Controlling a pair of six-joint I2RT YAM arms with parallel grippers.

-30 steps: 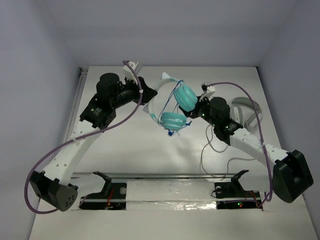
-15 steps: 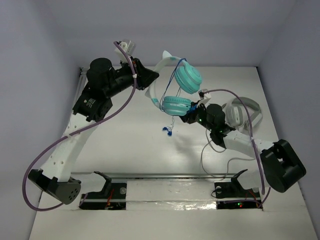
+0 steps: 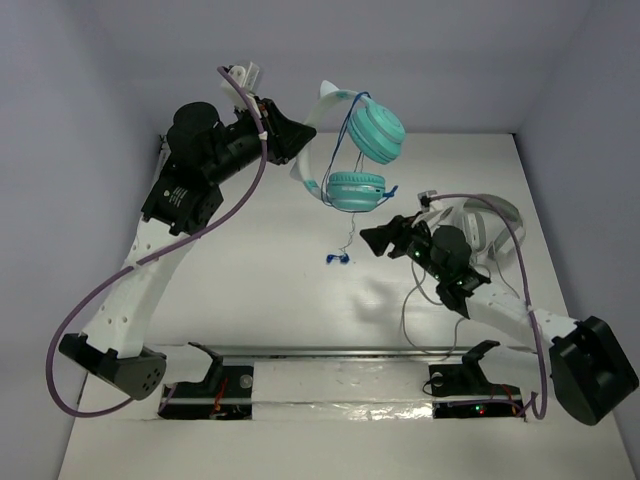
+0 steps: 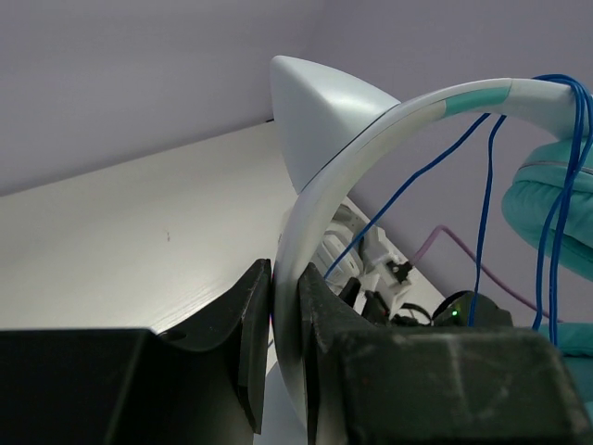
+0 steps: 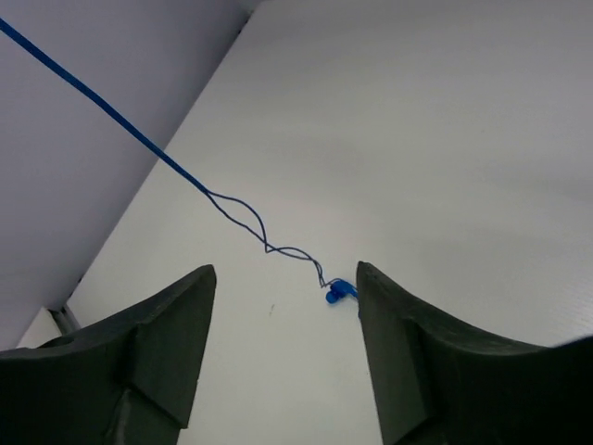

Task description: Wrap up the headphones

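Changes since the earlier pictures: the left arm has lifted the headphones (image 3: 377, 135) higher and farther back. The right gripper (image 3: 375, 238) has drawn away from the earcups to a lower spot apart from them. The cord's plug (image 3: 338, 259) has dropped to the counter (image 3: 250, 290).

Top external view:
- Left gripper (image 3: 303, 142): raised at the far side and closed on the white headband (image 3: 312, 172).
- Headphones: held in the air, with one teal earcup above the other (image 3: 356, 190). Loops of blue cord (image 3: 348, 150) run over the headband.
- Cord tail: hangs from the lower earcup down to the plug, which lies at about mid-counter.
- Right gripper: fingers spread, nothing between them, pointing left toward the hanging cord.
- Grey-white headphones (image 3: 482, 228): lie on the counter behind the right arm. Their grey cable (image 3: 407, 310) trails toward the near edge.

Left wrist view:
- Left gripper (image 4: 285, 306): the black fingers pinch the headband (image 4: 371, 125) on both sides.
- Pointed white ear piece (image 4: 310, 102): sits on the band just above the grip.
- Cord strands (image 4: 482, 195): cross beneath the band.
- Teal earcup (image 4: 556, 199): at the right edge.

Right wrist view:
- Right gripper (image 5: 283, 273): wide apart and holding nothing.
- Cord (image 5: 185, 171): slants down from the upper left, kinks, and ends at the blue plug (image 5: 339, 291). The plug lies on the counter (image 5: 435, 139) and is seen between the fingers but not touching them.
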